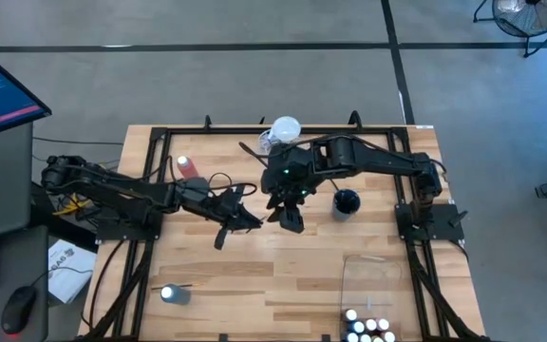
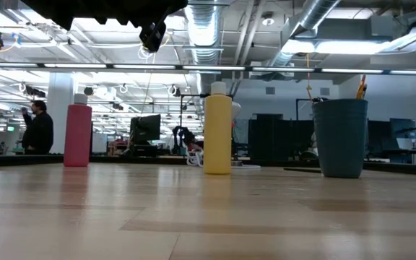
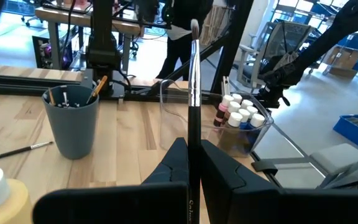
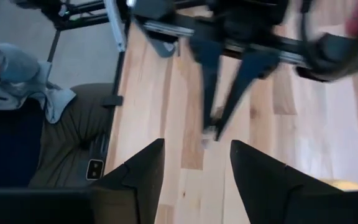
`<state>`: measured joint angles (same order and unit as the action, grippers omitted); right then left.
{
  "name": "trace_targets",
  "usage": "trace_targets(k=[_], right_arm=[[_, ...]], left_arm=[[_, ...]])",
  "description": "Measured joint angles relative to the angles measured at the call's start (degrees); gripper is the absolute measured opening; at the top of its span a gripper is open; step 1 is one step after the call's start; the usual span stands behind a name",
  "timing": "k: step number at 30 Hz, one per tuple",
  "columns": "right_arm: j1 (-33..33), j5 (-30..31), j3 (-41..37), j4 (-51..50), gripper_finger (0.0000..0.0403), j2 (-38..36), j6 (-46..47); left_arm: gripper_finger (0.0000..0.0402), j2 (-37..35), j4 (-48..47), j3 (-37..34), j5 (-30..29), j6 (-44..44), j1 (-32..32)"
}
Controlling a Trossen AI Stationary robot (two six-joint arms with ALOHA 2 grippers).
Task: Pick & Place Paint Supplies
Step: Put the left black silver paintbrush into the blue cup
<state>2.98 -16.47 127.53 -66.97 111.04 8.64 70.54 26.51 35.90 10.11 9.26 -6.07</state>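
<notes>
Here, the left gripper (image 1: 251, 220) sits mid-table, its dark fingers (image 3: 173, 163) clamped on a thin dark paintbrush (image 3: 193, 93) whose bristle end points away from the wrist. The right gripper (image 1: 290, 217) hangs just beside it at three o'clock, its two fingers (image 4: 135, 171) apart with nothing between them (the left gripper shows ahead of them). A grey-blue plastic cup (image 1: 347, 201) holding brushes stands further toward three o'clock. A pink-red squeeze bottle (image 1: 185, 166) stands at ten o'clock of the left gripper. Small white-capped paint bottles (image 1: 368, 329) sit in a clear bin (image 1: 378, 275) at five o'clock.
</notes>
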Motion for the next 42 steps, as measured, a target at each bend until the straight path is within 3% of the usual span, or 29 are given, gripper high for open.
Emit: trace_targets(k=[22, 42], right_arm=[[1.6, 1.4, -0.3, 1.8, 0.0144, 1.4, -1.4], [0.7, 3.1, -0.3, 1.6, 0.0157, 1.7, -4.7]], left_arm=[[0.0000, 0.0, 0.0, 0.0, 0.5, 0.0, 0.0], [0.0000, 0.0, 0.1, 0.0, 0.3, 0.4, 0.0]])
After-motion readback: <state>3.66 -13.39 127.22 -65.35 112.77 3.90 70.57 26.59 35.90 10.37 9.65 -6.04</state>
